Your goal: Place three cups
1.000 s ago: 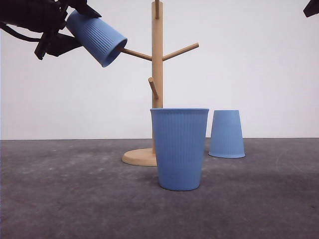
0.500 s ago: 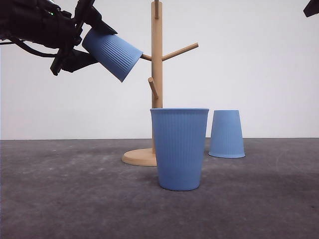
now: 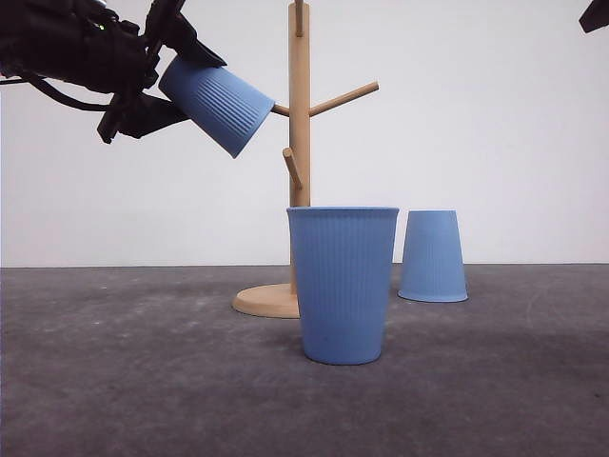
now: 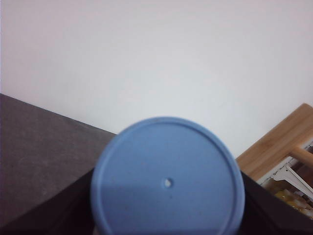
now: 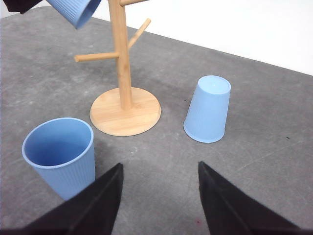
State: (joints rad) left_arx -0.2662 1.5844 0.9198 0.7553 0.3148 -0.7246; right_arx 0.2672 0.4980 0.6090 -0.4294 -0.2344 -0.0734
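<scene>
My left gripper (image 3: 174, 76) is high at the left, shut on the base of a light-blue ribbed cup (image 3: 219, 103). That cup is tilted, its mouth over the left peg of the wooden stand (image 3: 300, 152). The left wrist view looks at the cup's flat round bottom (image 4: 167, 178) with dark fingers (image 4: 58, 215) on either side. A second cup (image 3: 343, 284) stands upright in front of the stand, and a third cup (image 3: 433, 257) sits mouth-down to the right behind it. My right gripper (image 5: 159, 205) hangs open above the table, to the right of the upright cup (image 5: 61, 156) and the inverted cup (image 5: 209, 108).
The stand's round base (image 5: 125, 111) rests on the dark grey table (image 3: 114, 381), with more pegs pointing right and forward. A white wall closes off the back. A dark piece of my right arm (image 3: 595, 14) shows at the top right corner.
My left gripper carried the tilted cup right and slightly down, so the stand's left peg now enters its mouth. In the last half second it barely moved. The other cups stayed put.
</scene>
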